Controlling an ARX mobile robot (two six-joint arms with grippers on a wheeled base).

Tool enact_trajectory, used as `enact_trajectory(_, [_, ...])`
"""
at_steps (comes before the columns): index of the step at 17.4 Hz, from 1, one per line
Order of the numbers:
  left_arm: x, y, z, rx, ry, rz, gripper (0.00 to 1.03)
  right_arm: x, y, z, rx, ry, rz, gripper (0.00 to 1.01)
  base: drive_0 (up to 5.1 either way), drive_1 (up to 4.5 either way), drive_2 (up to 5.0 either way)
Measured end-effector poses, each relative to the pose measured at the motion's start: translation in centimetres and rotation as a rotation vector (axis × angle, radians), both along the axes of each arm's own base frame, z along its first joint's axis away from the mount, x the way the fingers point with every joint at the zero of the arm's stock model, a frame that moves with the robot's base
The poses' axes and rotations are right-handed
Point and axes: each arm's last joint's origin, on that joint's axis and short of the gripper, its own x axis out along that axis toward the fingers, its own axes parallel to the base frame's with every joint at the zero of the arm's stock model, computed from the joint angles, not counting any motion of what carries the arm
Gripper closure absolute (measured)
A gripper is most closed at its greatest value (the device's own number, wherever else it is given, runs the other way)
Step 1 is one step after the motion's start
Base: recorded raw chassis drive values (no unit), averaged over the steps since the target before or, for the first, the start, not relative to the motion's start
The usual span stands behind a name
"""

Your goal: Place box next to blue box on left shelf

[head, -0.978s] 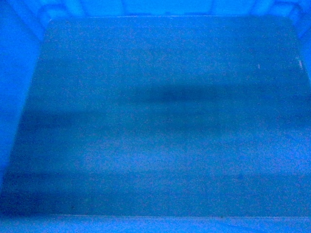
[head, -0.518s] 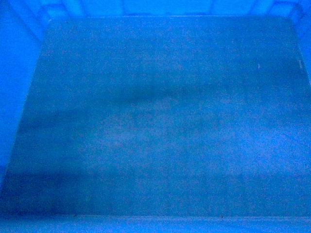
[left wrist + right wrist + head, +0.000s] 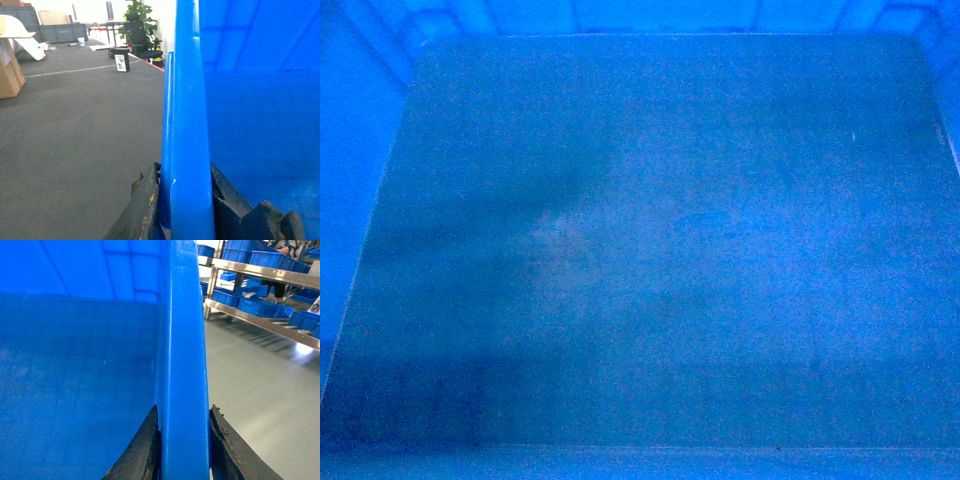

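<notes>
The box (image 3: 650,250) fills the whole head view; only its bright-blue inner floor and walls show there. My left gripper (image 3: 185,175) is shut on the box's left rim (image 3: 190,100), one black finger on each side of the wall. My right gripper (image 3: 182,415) is shut on the box's right rim (image 3: 182,340) in the same way. The box hangs above the floor between both grippers. In the head view the box hides the left shelf and the blue box. I cannot tell whether the metal rack (image 3: 265,272) in the right wrist view is that shelf.
Several blue crates (image 3: 265,307) sit on the metal rack, with pale grey floor (image 3: 260,390) before it. On the left side lies dark floor (image 3: 75,130), with a cardboard carton (image 3: 7,70), a small black box (image 3: 120,59) and a plant (image 3: 137,15) farther off.
The dark shadow band across the box's floor has faded and shifted toward the left. The box keeps its place in the head view.
</notes>
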Motion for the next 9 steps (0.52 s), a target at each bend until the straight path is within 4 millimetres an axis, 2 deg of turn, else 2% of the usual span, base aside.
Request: enact_trajectory(9, [0.00, 0.00, 0.00, 0.001, 0.000, 0.000, 0.82, 0.00, 0.00, 0.00, 0.000, 0.000, 0.000, 0.80, -1.5, -1.54, -1.5])
